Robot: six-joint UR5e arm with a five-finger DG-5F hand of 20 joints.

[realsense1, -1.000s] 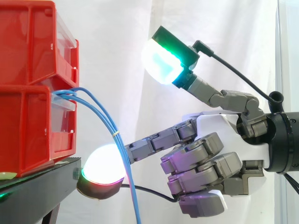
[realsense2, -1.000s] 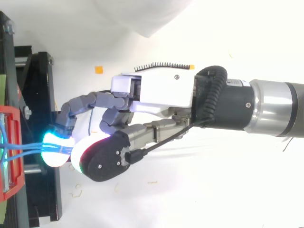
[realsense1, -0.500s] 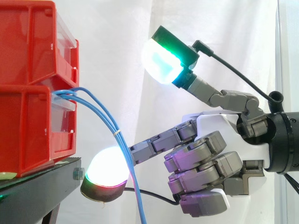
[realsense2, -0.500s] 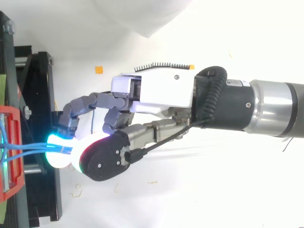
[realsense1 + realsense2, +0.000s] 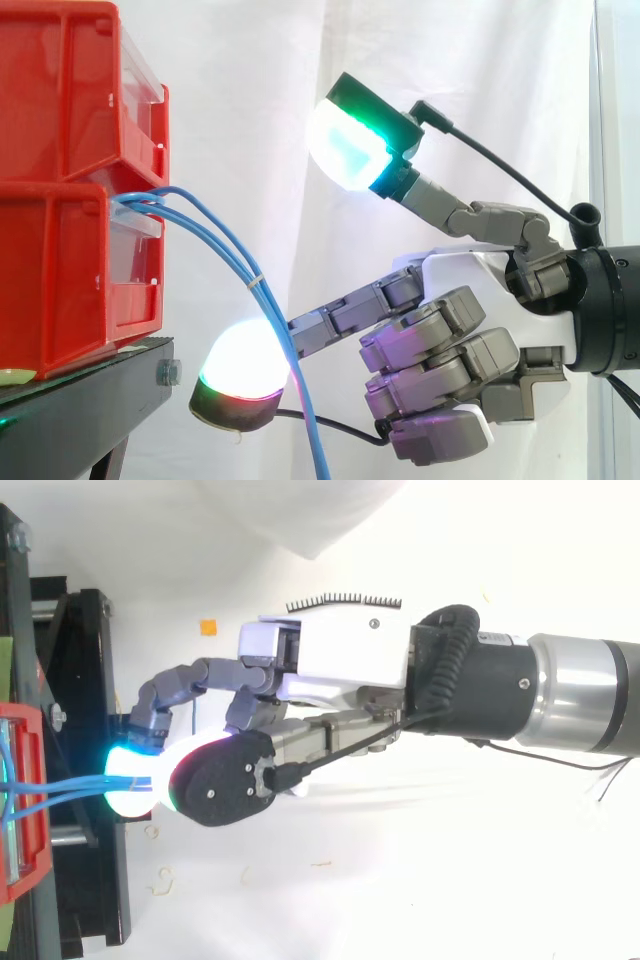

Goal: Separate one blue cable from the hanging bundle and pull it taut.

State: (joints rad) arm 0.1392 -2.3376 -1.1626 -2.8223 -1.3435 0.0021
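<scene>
Curtain: white curtain (image 5: 250, 80), soft folded cloth behind everything; open room between bins and palm.
Bins: two stacked red bins (image 5: 60, 190), hard glossy plastic with clear fronts; cut off at the left edge.
Stand: black stand (image 5: 80, 385), flat-topped; its legs run out of the frame.
Hand: hand (image 5: 470, 270) enters from the right, white palm shell and grey links; one finger reaches straight out, thumb (image 5: 345, 145) raised far above it, the rest curled on nothing — spread, gripping nothing.
Cables: blue cables (image 5: 225, 250), thin and smooth, leave the lower bin's front and droop across the straight finger beside its glowing fingertip (image 5: 245, 365); contact unclear; lower ends cut off.
Tie: white tie (image 5: 256, 282) binds the bundle — none separated.
</scene>
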